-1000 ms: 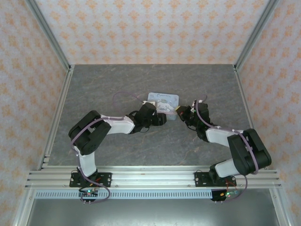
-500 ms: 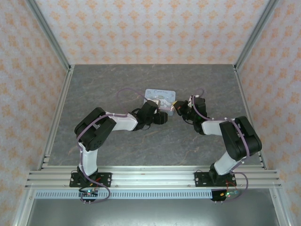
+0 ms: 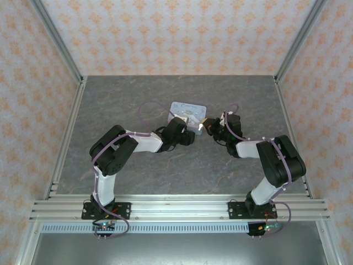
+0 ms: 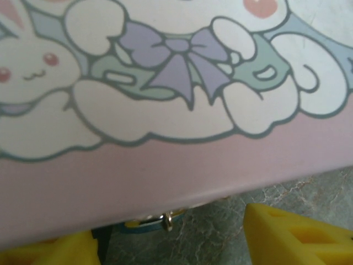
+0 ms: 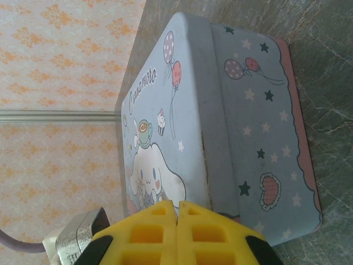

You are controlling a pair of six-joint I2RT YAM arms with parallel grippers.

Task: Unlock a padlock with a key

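Though unclear, left gripper (image 3: pixel 193 132) against tin (image 3: pixel 185 108)

Table: grey, marble-veined flat tabletop (image 3: pixel 127 99), metal rails (image 3: pixel 66 138) along its edges.
On it: pale blue-and-pink rectangular cartoon tin (image 3: pixel 186 109), around the middle, lid up.

Tin (image 3: pixel 188 110) shifted a bit left, turned slightly; R gripper (image 3: pixel 204 126) moved left twd it; R elbow (image 3: pixel 284 163) swung inward, L elbow (image 3: pixel 113 149) rightward.

Below the cartoon tin's (image 4: pixel 176 154) pink edge, the padlock (image 4: pixel 144 225) shows between the tool's (image 4: pixel 174 245) parted yellow fingers (image 4: pixel 292 237).
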